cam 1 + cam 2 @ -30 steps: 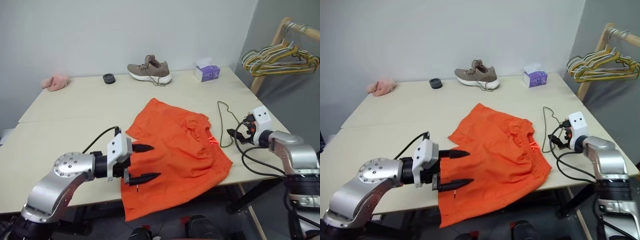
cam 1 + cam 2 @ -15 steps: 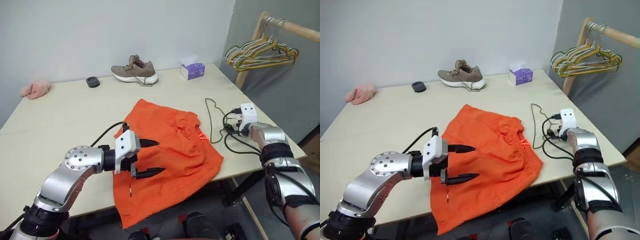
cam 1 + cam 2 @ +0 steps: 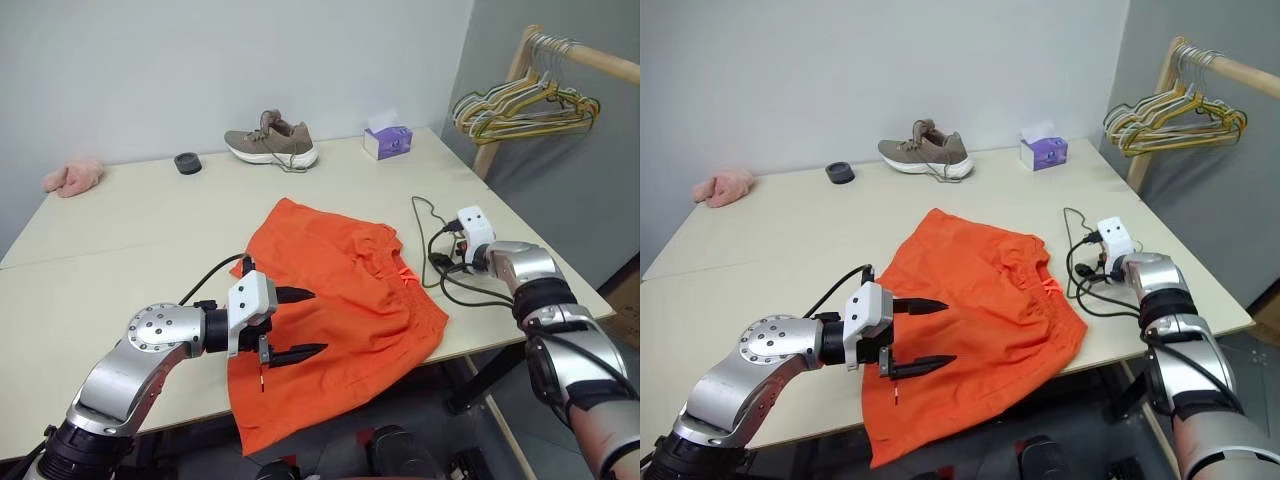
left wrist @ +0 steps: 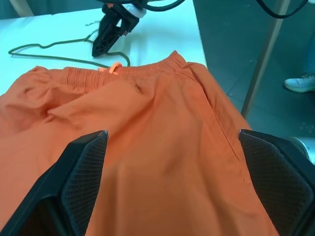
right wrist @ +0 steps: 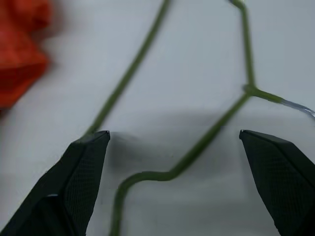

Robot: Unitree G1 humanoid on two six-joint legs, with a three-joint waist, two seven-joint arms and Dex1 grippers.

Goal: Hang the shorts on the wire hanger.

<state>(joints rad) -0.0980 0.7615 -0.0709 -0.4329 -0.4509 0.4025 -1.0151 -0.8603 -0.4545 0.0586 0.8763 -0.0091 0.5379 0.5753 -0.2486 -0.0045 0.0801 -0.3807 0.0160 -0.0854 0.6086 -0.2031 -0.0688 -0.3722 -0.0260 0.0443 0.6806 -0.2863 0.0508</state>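
Right gripper [image 3: 437,262] now lower over wire hanger [image 3: 424,232], both jaws spread wide, crumpled orange shorts [image 3: 335,300] overhanging table edge

Bright orange shorts [image 3: 340,300] lie spread flat on a pale table [image 3: 130,230], their gathered elastic waistband and orange drawstring toward the table's right side, one leg draping over the near edge. Just beside the waistband, a thin dark wire hanger [image 3: 428,240] lies flat on the tabletop, bare of clothing, its curved hook pointing toward the right side.
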